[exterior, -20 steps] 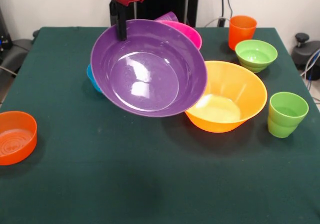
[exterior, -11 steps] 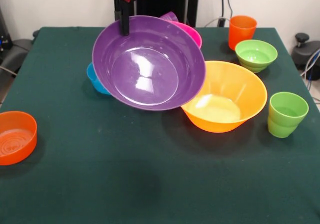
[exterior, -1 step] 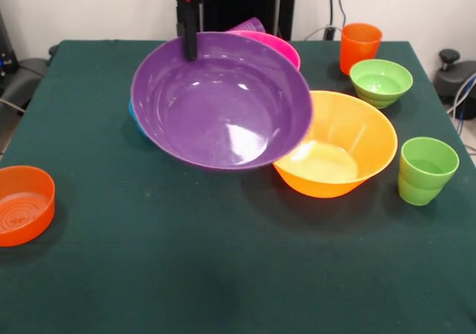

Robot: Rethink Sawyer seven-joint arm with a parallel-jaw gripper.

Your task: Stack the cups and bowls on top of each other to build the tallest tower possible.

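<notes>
One purple bowl [exterior, -1 step: 221, 103] (now flatter)

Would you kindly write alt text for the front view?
The gripper holds a wide glossy purple plastic bowl by its rim, tilted above a dark green table. Beside it sits a large yellow-orange bowl; a small orange bowl sits apart.

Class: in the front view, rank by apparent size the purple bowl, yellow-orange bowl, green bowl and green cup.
1. Purple bowl, lifted nearer the camera
2. Yellow-orange bowl
3. Green bowl and green cup: too alike to rank
</notes>
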